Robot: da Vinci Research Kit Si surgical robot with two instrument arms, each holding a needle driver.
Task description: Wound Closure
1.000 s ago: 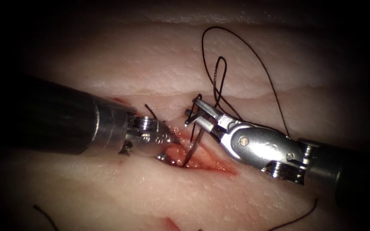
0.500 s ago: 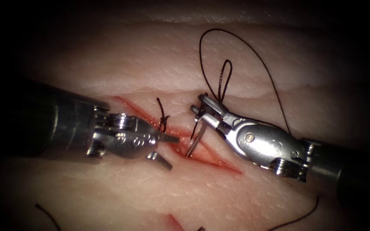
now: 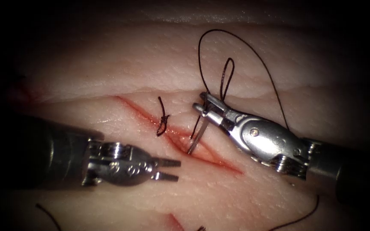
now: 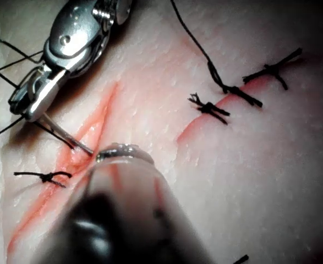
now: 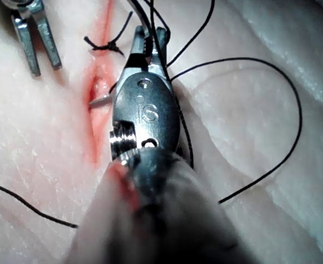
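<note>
Between right jaws: needle (image 3: 195, 136).

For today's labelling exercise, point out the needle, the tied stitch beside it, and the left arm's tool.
needle (image 3: 195, 136): endoscope view, mid-shaft, above the cut.
tied stitch (image 3: 163, 121): endoscope view, on its knot.
left arm's tool (image 3: 169, 169): endoscope view, between its open jaws' tips.

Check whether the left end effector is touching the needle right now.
Apart. In the endoscope view the left end effector sits open over tissue, a clear gap below the needle.
</note>
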